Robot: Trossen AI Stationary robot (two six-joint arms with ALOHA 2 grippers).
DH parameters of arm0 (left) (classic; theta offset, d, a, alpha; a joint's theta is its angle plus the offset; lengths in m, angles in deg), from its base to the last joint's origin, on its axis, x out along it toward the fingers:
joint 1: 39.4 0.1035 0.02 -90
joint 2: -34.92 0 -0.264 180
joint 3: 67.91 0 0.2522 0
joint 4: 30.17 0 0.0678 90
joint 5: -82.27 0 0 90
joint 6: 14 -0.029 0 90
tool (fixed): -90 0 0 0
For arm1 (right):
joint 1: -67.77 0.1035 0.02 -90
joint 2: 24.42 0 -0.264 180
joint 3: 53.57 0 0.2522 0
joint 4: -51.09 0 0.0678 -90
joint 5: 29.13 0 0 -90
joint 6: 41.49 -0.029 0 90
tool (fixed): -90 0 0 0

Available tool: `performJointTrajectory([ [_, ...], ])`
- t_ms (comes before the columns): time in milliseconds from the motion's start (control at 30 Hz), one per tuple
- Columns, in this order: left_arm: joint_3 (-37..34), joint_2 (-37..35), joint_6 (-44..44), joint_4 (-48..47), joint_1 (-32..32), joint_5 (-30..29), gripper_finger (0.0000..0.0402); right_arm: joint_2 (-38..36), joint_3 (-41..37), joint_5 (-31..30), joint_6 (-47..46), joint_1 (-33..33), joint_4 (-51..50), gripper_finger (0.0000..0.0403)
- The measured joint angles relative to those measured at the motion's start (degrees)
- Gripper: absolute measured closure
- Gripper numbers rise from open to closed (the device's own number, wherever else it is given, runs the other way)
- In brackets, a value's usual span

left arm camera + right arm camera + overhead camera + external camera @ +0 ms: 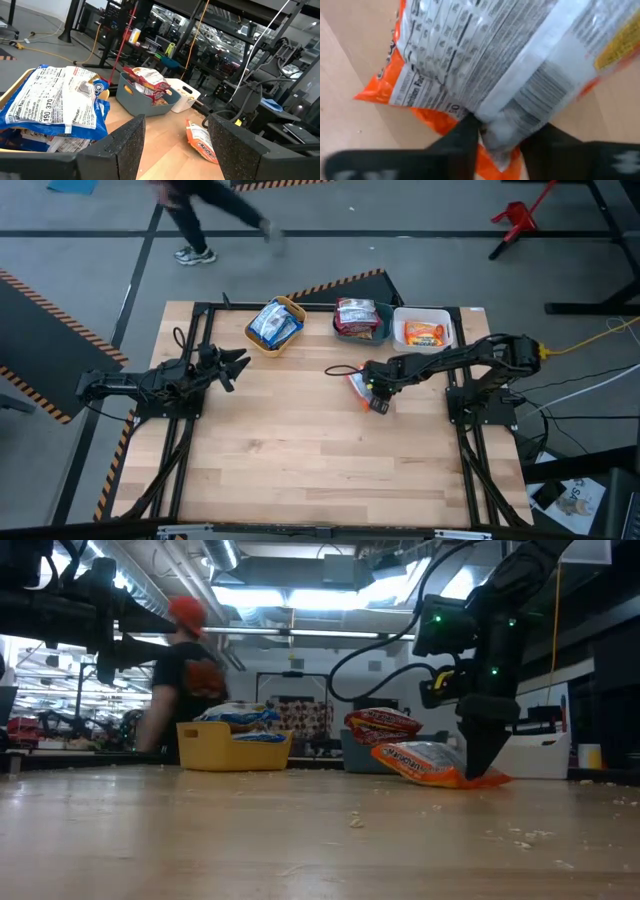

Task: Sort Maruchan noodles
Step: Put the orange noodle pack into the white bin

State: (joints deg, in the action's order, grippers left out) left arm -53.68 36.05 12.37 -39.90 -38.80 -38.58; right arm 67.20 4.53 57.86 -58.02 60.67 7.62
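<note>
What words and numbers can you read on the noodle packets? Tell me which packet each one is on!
"190 370", on the back of the blue-and-white packet in the yellow bin.
"Maruchan", partly legible, on the orange packet lying on the table.
"Nutrition Fac...", cut off, on the back of that orange packet, which the right gripper pinches.
The dark red packets in the teal bin: print too small to read.
</note>
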Motion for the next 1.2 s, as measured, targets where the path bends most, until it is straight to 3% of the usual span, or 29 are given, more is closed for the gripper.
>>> performJointTrajectory([
  [167,0.0,0.0,0.0,0.0,0.0,0.0,0.0189,-0.1,0.0,0.2,-1.2,0.0,-0.2,0.0388],
  [367,0.0,0.0,0.0,0.0,0.0,0.0,0.0189,-1.3,0.8,1.1,-2.7,-0.1,-1.8,0.0382],
  [800,0.0,0.0,0.0,0.0,0.0,0.0,0.0189,-7.5,10.5,-0.8,-1.5,-0.1,-10.9,0.0402],
  [1000,0.0,0.0,0.0,0.0,0.0,0.0,0.0189,-10.4,13.8,-10.7,-6.9,-0.2,-16.7,0.0402],
  [1200,0.0,0.0,0.0,0.0,0.0,0.0,0.0189,-15.7,13.7,-27.4,-22.0,-1.2,-24.6,0.0402],
])
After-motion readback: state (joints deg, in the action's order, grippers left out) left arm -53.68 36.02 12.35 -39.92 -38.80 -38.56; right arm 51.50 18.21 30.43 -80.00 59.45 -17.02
